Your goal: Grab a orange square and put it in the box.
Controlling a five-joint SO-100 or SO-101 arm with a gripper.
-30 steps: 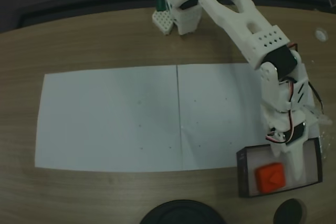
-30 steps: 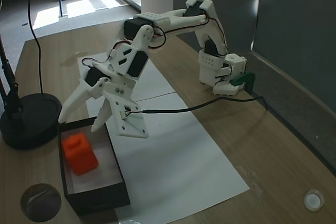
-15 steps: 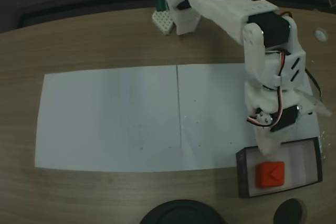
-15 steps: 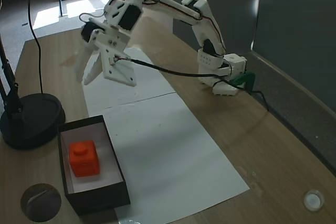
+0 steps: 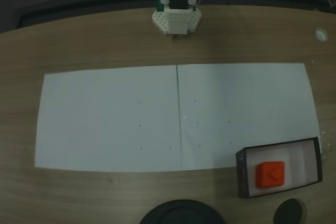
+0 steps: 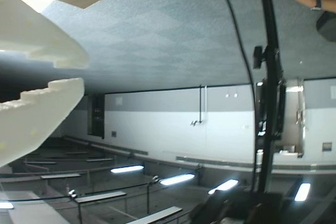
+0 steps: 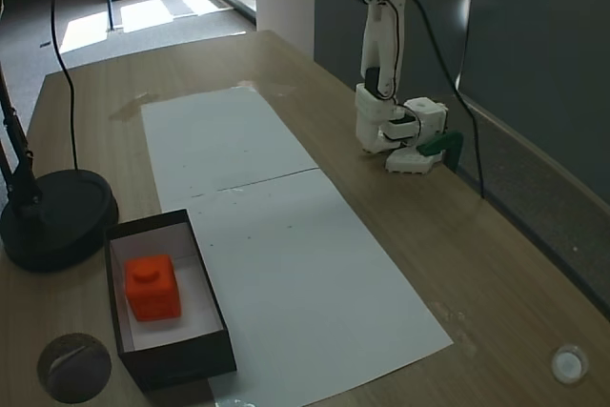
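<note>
orange square (image 5: 270,174) inside box (image 5: 241,174)

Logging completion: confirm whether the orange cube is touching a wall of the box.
No, the orange cube sits apart from every wall of the box, white floor showing around it.

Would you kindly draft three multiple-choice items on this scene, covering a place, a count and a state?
1. Where is the orange square?
A. On the white paper
B. Inside the box
C. On bare wood

2. How many white paper sheets lie end to end on the table?
A. One
B. Two
C. Four

3. What is the claw doing?
A. Clamping the square
B. Resting on the paper
C. Holding nothing, pointed at the room

Key: 1 B, both fixed views show it on the box's white floor. 2 B, a seam splits the strip into two sheets. 3 C, the wrist view shows bare fingers before a ceiling.
</note>
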